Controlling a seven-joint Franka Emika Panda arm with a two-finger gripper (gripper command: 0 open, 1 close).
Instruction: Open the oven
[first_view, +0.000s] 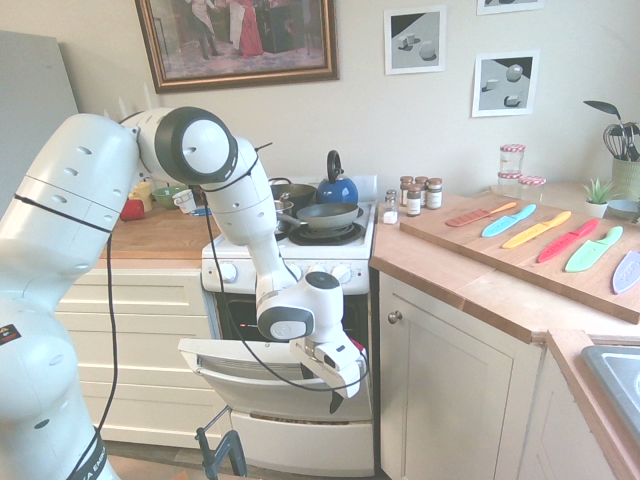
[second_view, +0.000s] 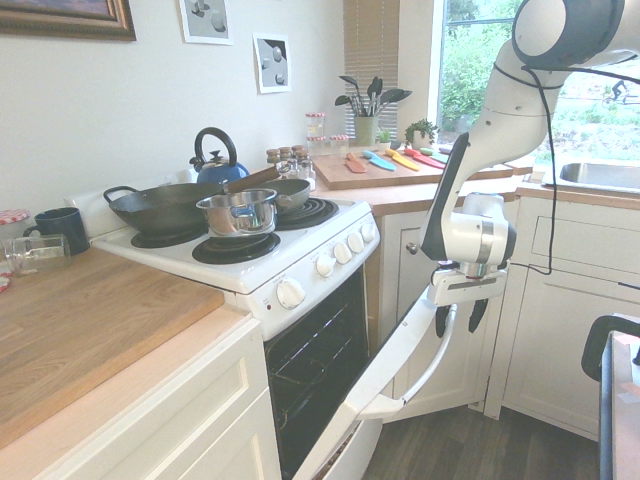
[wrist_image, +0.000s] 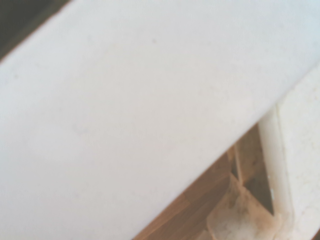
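The white oven (first_view: 330, 271) stands between cream units, its knob row (second_view: 325, 262) under the white hob. Its drop-down door (second_view: 385, 365) hangs tilted roughly halfway down, and the dark cavity (second_view: 310, 365) shows behind it. My gripper (second_view: 458, 320) is at the door's top edge, with its two dark fingers apart on either side of the upper end of the white bar handle (second_view: 428, 372). In the first exterior view the gripper (first_view: 345, 380) sits at the right end of the open door (first_view: 240, 362). The wrist view is filled by the blurred white door (wrist_image: 125, 115) and a piece of the handle (wrist_image: 277, 165).
Pans and a blue kettle (first_view: 337, 187) sit on the hob. A cream cupboard door with a round knob (first_view: 395, 316) is right beside the oven, and cream drawers (first_view: 130, 300) are on its other side. A board with coloured knives (first_view: 535, 235) lies on the counter. A dark object (second_view: 615, 390) stands near the sink unit.
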